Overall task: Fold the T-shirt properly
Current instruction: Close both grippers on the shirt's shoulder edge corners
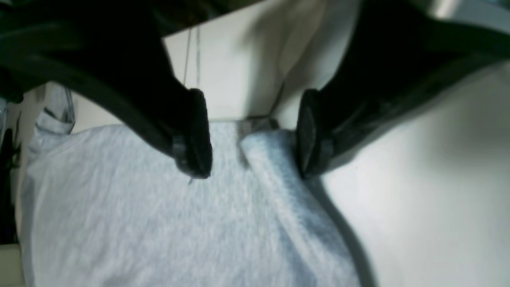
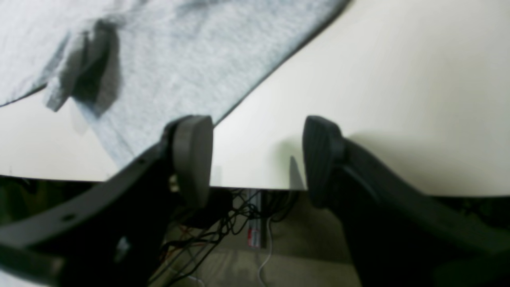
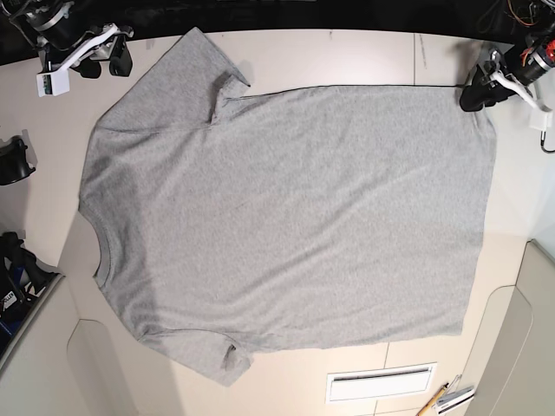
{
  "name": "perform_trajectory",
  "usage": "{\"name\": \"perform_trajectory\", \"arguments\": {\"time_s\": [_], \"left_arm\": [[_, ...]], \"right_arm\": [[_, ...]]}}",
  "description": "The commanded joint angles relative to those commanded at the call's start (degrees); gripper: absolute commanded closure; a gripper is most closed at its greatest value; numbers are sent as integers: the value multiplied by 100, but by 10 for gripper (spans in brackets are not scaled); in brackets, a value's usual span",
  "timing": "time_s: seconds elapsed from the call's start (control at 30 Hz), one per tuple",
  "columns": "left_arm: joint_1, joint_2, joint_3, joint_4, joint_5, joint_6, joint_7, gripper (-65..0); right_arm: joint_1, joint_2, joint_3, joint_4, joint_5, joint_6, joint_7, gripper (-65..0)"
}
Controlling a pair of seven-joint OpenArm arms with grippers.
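Note:
The heather-grey T-shirt (image 3: 286,217) lies spread flat on the pale table (image 3: 347,56), plain side up, with its collar at the left and its hem at the right. My left gripper (image 3: 475,94) is at the shirt's far right hem corner. In the left wrist view it (image 1: 252,147) is open, with a raised ridge of the hem (image 1: 275,167) between its fingers. My right gripper (image 3: 108,54) is open and empty over bare table near the far edge, left of the upper sleeve (image 3: 204,56). In the right wrist view it (image 2: 257,159) sits beside the shirt's edge (image 2: 179,52).
A white slotted panel (image 3: 379,381) and some pens (image 3: 447,399) lie near the front edge. Black equipment (image 3: 13,160) stands along the left side. Cables (image 2: 223,227) hang below the table edge in the right wrist view.

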Motion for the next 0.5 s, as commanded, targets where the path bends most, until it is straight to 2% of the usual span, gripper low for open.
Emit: {"name": "perform_trajectory", "arguments": {"time_s": [0.03, 0.1, 0.17, 0.2, 0.27, 0.4, 0.5], "left_arm": [[0, 0, 0, 0, 0, 0, 0, -186], [0, 0, 0, 0, 4, 0, 0, -154], [0, 0, -2, 0, 7, 0, -28, -101], [0, -2, -2, 0, 22, 0, -83, -63], [0, 0, -2, 0, 70, 0, -197, 0], [0, -2, -2, 0, 68, 0, -278, 0], [0, 0, -2, 0, 66, 0, -391, 0]], "right_arm": [[2, 0, 0, -4, -31, -17, 0, -356], [7, -2, -2, -55, -26, -125, 81, -356], [57, -2, -2, -205, -11, -120, 87, -356], [101, -2, -7, -334, 39, -105, 87, -356], [219, -4, -7, -634, 247, 120, 85, -356], [339, -46, -24, -975, 455, 315, 81, -356], [398, -138, -168, -977, 476, 332, 83, -356]]}}
